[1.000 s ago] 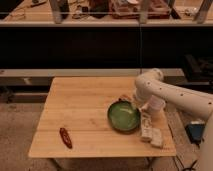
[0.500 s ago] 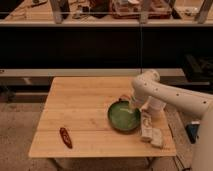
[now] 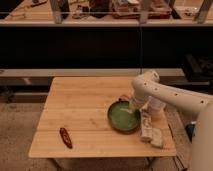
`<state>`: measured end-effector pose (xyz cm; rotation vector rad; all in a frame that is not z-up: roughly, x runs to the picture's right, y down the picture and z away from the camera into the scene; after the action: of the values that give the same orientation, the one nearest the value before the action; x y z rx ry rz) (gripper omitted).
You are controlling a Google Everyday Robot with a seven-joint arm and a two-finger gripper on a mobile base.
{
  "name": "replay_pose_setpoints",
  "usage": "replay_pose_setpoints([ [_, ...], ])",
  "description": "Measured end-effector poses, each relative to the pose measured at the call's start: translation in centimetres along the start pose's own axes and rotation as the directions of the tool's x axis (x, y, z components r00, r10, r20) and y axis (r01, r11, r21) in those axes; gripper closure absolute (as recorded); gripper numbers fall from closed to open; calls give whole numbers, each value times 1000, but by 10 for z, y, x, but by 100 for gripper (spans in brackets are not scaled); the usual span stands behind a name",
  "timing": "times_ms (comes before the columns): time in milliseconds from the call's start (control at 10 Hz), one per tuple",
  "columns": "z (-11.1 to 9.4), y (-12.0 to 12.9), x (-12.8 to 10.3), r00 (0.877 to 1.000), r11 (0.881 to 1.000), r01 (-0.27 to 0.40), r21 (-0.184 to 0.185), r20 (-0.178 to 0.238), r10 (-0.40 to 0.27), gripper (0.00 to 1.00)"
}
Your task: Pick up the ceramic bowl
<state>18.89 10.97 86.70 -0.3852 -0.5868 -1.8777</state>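
The ceramic bowl (image 3: 121,119) is wide and shallow, glossy green inside with a darker rim. It sits on the right half of the wooden table (image 3: 80,107). My white arm bends in from the right and comes down over the bowl's far right rim. The gripper (image 3: 134,106) hangs at that rim, just above or against it. I cannot tell whether it touches the bowl.
A pale crumpled packet (image 3: 150,132) lies right of the bowl near the table's right edge. A small orange-brown item (image 3: 125,97) shows just behind the bowl. A dark red elongated object (image 3: 65,137) lies near the front left. A dark shelf unit stands behind the table.
The arm has shifted slightly lower, bringing the gripper closer onto the bowl's far right rim. The bowl and the other items have not moved.
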Motion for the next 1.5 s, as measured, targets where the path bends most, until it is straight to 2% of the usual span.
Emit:
replay_pose_setpoints([
  [400, 3, -22, 11, 1000, 1000, 4, 3, 18, -4, 60],
  [800, 6, -15, 12, 1000, 1000, 6, -1, 12, -6, 60],
  [1100, -22, -16, 18, 1000, 1000, 14, -4, 11, -14, 60],
  [1200, -26, -17, 18, 1000, 1000, 15, -1, 11, -15, 60],
  [1300, -26, -16, 18, 1000, 1000, 18, 0, 11, -18, 60],
  [1500, -14, -22, 21, 1000, 1000, 23, -2, 15, -23, 60],
])
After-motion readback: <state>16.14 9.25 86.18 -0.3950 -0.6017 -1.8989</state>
